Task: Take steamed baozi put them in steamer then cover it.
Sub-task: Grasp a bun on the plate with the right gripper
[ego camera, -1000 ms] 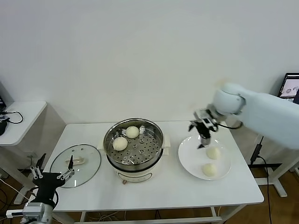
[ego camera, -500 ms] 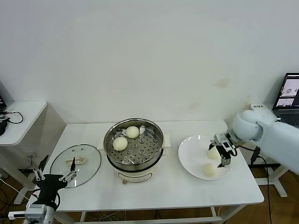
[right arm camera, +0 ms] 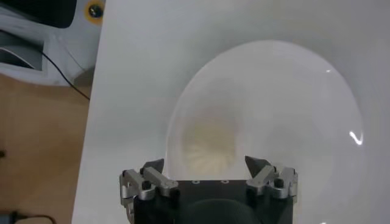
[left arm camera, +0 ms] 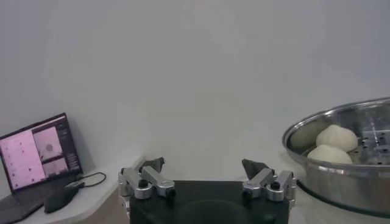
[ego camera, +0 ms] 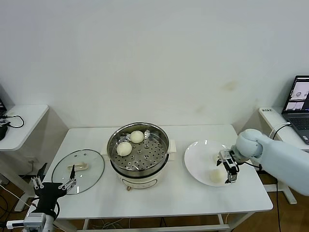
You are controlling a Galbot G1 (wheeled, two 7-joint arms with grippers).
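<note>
Since a second ago the right gripper [ego camera: 228, 169] dropped from above the plate [ego camera: 198, 166] to a baozi [right arm camera: 209, 145] on it, jaws wide, holding nothing. Two baozi [ego camera: 124, 148] in the steamer [ego camera: 138, 152]. Cover [ego camera: 78, 166] lies left; left gripper [ego camera: 52, 184] open, idle nearby.

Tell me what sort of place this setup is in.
Probably a lab or test room staged as a kitchen corner: a plain white table against a bare wall, holding only a steamer, a plate and a lid, with an open laptop on a side desk.
</note>
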